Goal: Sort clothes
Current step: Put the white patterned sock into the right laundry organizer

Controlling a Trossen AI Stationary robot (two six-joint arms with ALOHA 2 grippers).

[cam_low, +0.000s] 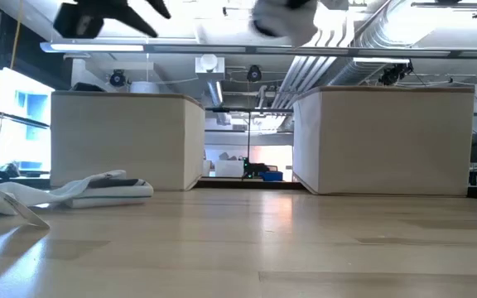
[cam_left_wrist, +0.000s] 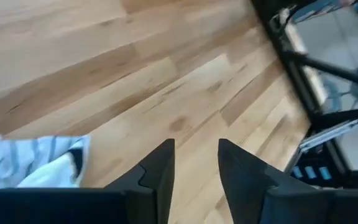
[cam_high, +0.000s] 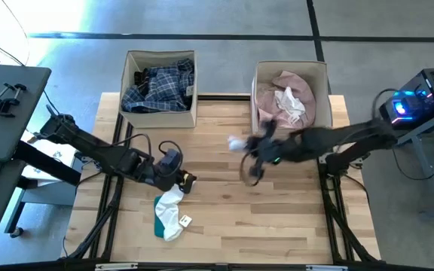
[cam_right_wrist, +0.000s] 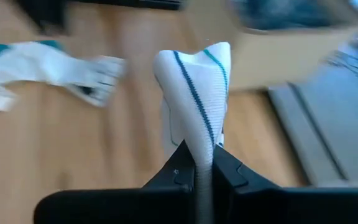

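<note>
Right gripper (cam_right_wrist: pixel 202 177), near the table's middle, pinches a white sock (cam_right_wrist: pixel 197 93) by one thin fold; a quick swing could shake it loose.

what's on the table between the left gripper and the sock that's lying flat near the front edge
Nothing. In the high view the left gripper hangs just above the white and teal sock, with only bare wooden table between them; its jaws are apart.

A robotics lab in an open, industrial workspace.
Bare ducts (cam_low: pixel 404 33) and pipes run overhead above the wooden table (cam_high: pixel 224 226); beside the table sit a blue-lit computer (cam_high: pixel 417 102), a grey desk (cam_high: pixel 6 113) and a concrete floor (cam_high: pixel 224 19).
</note>
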